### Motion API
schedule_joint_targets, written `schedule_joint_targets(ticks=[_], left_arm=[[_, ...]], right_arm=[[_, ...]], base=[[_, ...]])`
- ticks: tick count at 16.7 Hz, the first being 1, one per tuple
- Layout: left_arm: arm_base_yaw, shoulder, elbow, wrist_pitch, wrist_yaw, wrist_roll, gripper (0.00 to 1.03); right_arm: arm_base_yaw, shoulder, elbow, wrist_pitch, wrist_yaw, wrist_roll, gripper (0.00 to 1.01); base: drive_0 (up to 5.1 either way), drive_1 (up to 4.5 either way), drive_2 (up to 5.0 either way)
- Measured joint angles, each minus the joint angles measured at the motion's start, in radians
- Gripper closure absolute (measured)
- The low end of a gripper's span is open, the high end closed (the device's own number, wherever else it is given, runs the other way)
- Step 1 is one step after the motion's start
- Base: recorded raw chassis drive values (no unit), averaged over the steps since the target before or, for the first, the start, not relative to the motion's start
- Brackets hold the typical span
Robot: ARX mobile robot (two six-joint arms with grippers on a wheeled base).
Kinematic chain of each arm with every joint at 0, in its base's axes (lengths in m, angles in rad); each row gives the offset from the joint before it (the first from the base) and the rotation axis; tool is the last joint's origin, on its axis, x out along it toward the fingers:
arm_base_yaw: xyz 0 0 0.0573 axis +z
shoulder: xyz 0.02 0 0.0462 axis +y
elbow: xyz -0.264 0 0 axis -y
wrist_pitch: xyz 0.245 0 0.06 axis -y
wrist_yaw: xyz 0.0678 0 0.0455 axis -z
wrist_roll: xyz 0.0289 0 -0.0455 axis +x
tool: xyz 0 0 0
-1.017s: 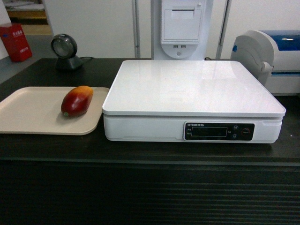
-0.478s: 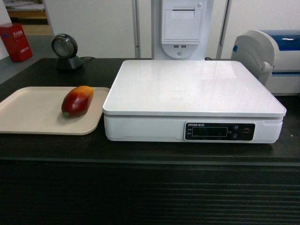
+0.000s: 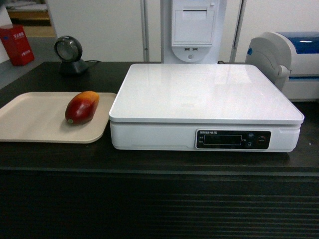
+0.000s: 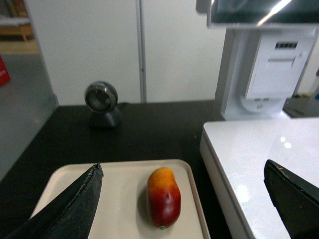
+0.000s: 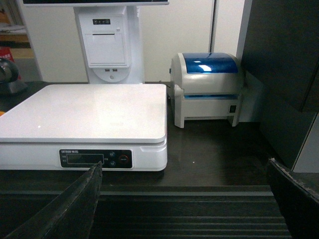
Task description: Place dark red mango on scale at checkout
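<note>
The dark red mango (image 3: 82,107) lies on a beige tray (image 3: 30,119) at the left of the black checkout counter (image 3: 159,199), orange-yellow end pointing away. In the left wrist view the mango (image 4: 163,196) sits below and ahead of my left gripper (image 4: 183,172), which is open and holds nothing. The white scale (image 3: 204,94) stands right of the tray, its platter bare; it also shows in the left wrist view (image 4: 259,164) and the right wrist view (image 5: 84,117). My right gripper (image 5: 185,167) is open in front of the counter's ribbed panel. Neither gripper shows in the head view.
A round black scanner (image 3: 69,54) stands behind the tray. A white-and-blue printer (image 3: 286,62) sits right of the scale, seen too in the right wrist view (image 5: 209,87). A white kiosk post (image 3: 193,30) rises behind the scale. A red box (image 3: 17,44) is at far left.
</note>
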Motion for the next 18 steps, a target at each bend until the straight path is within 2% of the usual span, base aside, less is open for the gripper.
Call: schedule_joint_targets(ticks=[2, 5, 10, 11, 18], left_arm=[[0.006, 0.250, 0.167, -0.072, 0.023, 0.011, 0.05], [0.006, 0.511, 0.390, -0.200, 0.043, 0.046, 0.05], [-0.007, 0.743, 0.669, -0.383, 0.082, 0.103, 0.05], [-0.012, 0.811, 0.771, -0.462, 0.091, 0.112, 0.05], [-0.019, 0.936, 0.950, -0.670, 0.039, 0.163, 0.05]], right_arm=[[0.000, 0.000, 0.000, 0.000, 0.000, 0.000, 0.03], [0.000, 0.000, 0.000, 0.000, 0.000, 0.000, 0.03], [0.000, 0.000, 0.000, 0.000, 0.000, 0.000, 0.03], [0.000, 0.000, 0.000, 0.000, 0.000, 0.000, 0.03], [0.000, 0.000, 0.000, 0.000, 0.000, 0.000, 0.03]], base=[[0.0, 0.00, 0.0], [0.0, 0.00, 0.0], [0.0, 0.00, 0.0], [0.0, 0.00, 0.0], [0.0, 0.00, 0.0]])
